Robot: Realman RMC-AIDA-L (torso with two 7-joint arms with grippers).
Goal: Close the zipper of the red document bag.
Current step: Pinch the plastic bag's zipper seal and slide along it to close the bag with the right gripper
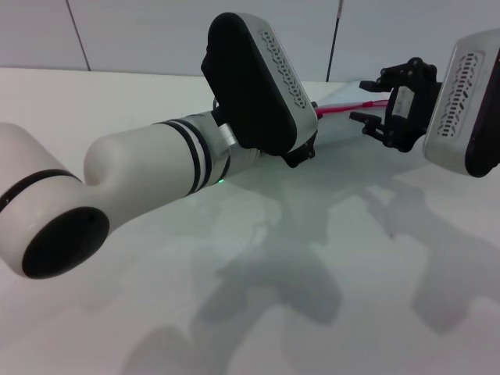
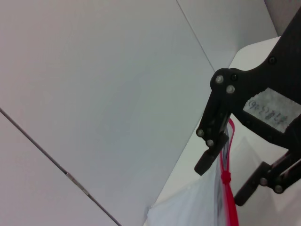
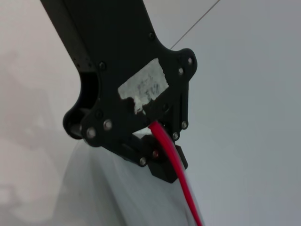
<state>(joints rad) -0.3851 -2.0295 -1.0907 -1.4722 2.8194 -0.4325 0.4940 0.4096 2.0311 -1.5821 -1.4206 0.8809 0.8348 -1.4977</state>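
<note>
Reaching across a white worktop [image 1: 258, 297], the robot's two arms met at the far side, where the red document bag [image 1: 344, 129] lay mostly hidden behind them, only a pale translucent sliver showing in the head view. The zipper [image 1: 348, 108], a thin bright red strip, ran along the bag's far edge between the two hands. In the right wrist view, the left hand was closed on the zipper [image 3: 176, 174], the red strip emerging from between its black fingers and trailing down over the clear plastic [image 3: 122, 197]. In the left wrist view, the right hand straddled the zipper [image 2: 228, 188], which passed between its two spread black fingers [image 2: 211, 141]; they had not yet closed on it. A pale panelled wall [image 1: 141, 31] stood behind the worktop.
</note>
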